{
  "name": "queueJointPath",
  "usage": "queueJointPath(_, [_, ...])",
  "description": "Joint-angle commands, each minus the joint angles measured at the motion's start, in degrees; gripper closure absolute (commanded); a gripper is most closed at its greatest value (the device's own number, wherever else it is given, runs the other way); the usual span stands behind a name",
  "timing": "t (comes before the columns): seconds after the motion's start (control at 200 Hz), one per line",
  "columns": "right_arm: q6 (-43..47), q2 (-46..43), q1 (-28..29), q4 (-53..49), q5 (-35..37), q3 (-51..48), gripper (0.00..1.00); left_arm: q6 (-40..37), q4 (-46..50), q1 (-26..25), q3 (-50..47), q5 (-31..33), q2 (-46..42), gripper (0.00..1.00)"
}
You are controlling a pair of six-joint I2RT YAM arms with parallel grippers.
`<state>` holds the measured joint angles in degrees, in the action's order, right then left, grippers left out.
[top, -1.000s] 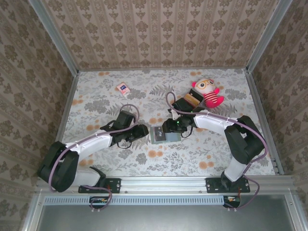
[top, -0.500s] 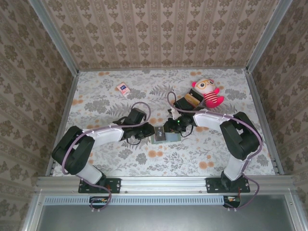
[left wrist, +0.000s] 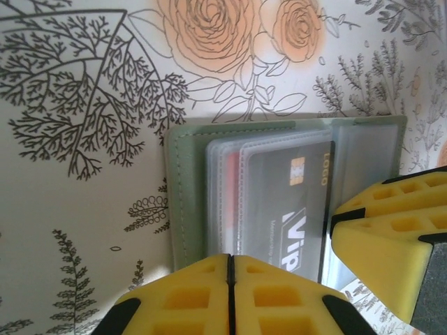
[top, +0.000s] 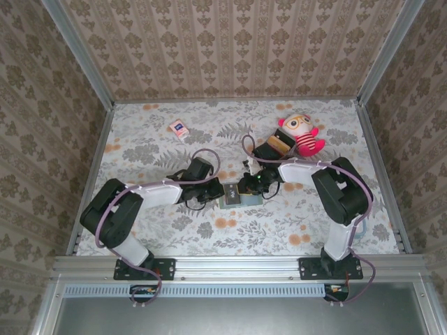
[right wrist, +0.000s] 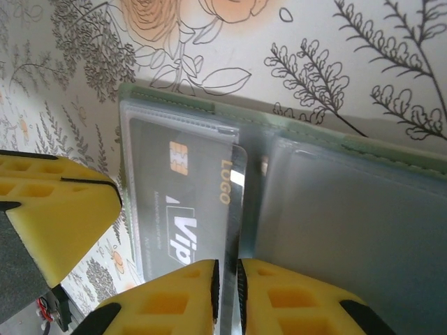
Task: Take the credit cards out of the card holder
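Just shut the left gripper at one edge of the card holder, centred between the tabletop edges, and brought the right gripper, still part open, over the edge of the dark credit card, readying extraction.

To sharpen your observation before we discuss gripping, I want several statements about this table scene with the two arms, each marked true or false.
1. The card holder lies open on the flowered table. True.
2. The dark card inside it is printed with "VIP". True.
3. The left fingers stand wide apart. False: they are pressed together at the holder's edge.
4. The right fingers pinch a thin sheet rising from the holder. False: they are still part open.
5. The plush toy lies on top of the card holder. False: it lies apart, further back on the right.
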<state>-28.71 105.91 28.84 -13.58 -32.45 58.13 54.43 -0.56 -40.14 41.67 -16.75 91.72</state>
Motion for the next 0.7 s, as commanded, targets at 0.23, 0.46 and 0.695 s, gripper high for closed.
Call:
queueJointPath(0.23, [1.02, 1.58, -0.63, -0.64, -0.87, 0.32, 0.82, 0.32, 0.3, 0.03, 0.04, -0.03, 2.26, 0.92])
queueJointPath(0.46, [0.89, 1.41, -0.8, -0.07, -1.49, -0.02, 0.82, 1.02, 0.47, -0.02, -3.28, 1.37, 2.01, 0.93])
queueJointPath(0.695, [0.36, 0.96, -0.89, 2.85, -6.03, -0.42, 0.84, 0.94, 0.56, 0.04, -3.41, 1.46, 1.67, 0.94])
